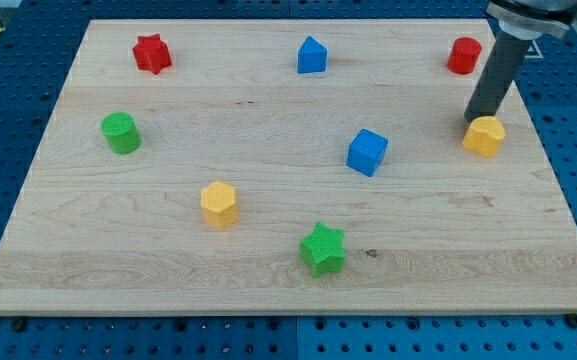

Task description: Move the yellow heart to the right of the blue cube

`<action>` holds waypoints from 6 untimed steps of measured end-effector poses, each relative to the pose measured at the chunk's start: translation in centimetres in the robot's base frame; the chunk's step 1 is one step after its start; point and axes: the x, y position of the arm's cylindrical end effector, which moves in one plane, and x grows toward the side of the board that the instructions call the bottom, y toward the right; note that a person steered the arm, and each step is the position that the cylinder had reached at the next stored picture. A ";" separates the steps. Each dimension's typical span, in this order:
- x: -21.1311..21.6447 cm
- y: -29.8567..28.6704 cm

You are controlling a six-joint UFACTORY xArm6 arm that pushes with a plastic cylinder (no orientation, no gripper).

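The yellow heart lies near the board's right edge, at mid height. The blue cube sits to its left, a little lower, with a clear gap between them. My tip stands at the heart's upper left side, touching it or nearly so. The dark rod rises from there to the view's top right.
On the wooden board are a red cylinder just above my tip, a blue house-shaped block at top centre, a red star, a green cylinder, a yellow hexagon and a green star.
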 end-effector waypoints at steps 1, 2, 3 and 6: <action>-1.4 0.0; -3.4 -2.2; -2.5 -3.3; 4.2 -1.9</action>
